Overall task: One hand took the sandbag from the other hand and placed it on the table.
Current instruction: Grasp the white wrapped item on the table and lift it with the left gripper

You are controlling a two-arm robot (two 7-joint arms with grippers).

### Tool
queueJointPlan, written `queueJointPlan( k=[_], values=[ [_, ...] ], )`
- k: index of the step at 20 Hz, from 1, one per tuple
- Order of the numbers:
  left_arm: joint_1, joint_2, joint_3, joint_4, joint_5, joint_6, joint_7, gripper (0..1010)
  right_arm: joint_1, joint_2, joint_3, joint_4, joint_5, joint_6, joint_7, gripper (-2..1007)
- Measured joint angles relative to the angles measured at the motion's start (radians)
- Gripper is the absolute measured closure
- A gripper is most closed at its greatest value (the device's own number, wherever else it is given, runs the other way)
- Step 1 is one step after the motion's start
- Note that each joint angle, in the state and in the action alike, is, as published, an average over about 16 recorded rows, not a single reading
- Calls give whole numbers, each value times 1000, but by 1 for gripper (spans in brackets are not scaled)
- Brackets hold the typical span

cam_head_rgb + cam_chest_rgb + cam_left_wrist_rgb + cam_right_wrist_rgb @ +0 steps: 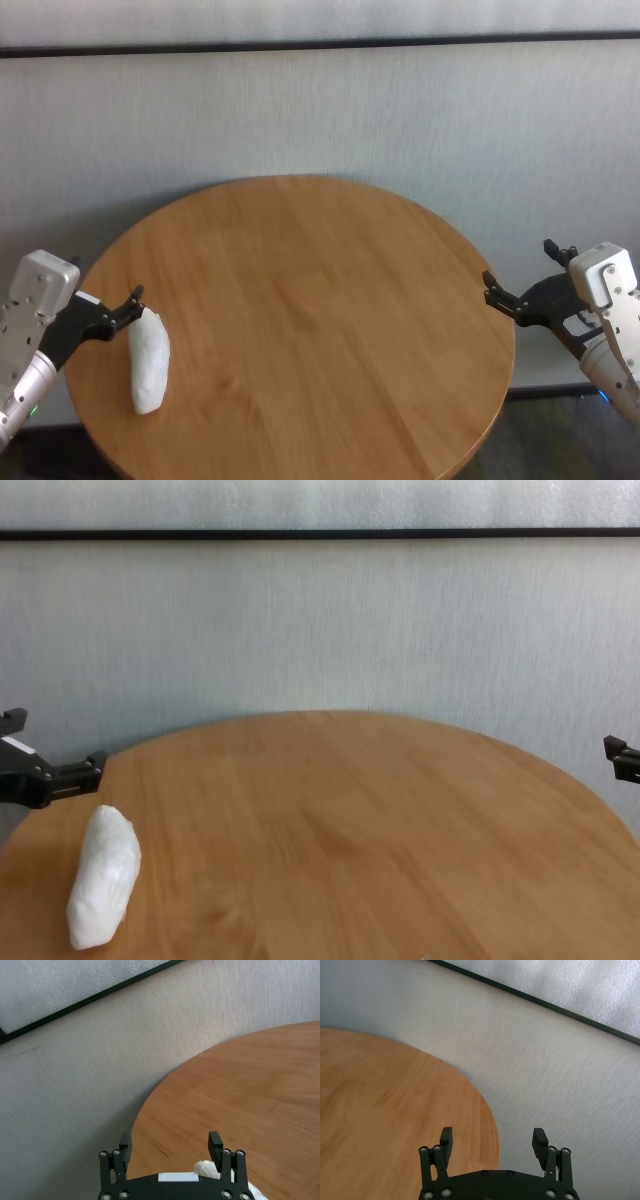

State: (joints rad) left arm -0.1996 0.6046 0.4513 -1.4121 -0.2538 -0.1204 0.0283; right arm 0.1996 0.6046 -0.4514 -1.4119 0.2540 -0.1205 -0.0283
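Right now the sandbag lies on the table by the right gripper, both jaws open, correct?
Not quite: the sandbag lies on the table by the left gripper, as the head view shows. The right gripper is across the table. Both jaws are open.

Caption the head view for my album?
Sandbag lying on the table's left side, open left claw beside it, open right claw opposite.
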Motion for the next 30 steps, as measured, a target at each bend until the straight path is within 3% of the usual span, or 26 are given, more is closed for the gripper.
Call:
queueJointPlan(
  k=[30],
  values=[
    [0,0,0,0,0,0,0,8,0,0,0,0,0,0,0,5]
  ],
)
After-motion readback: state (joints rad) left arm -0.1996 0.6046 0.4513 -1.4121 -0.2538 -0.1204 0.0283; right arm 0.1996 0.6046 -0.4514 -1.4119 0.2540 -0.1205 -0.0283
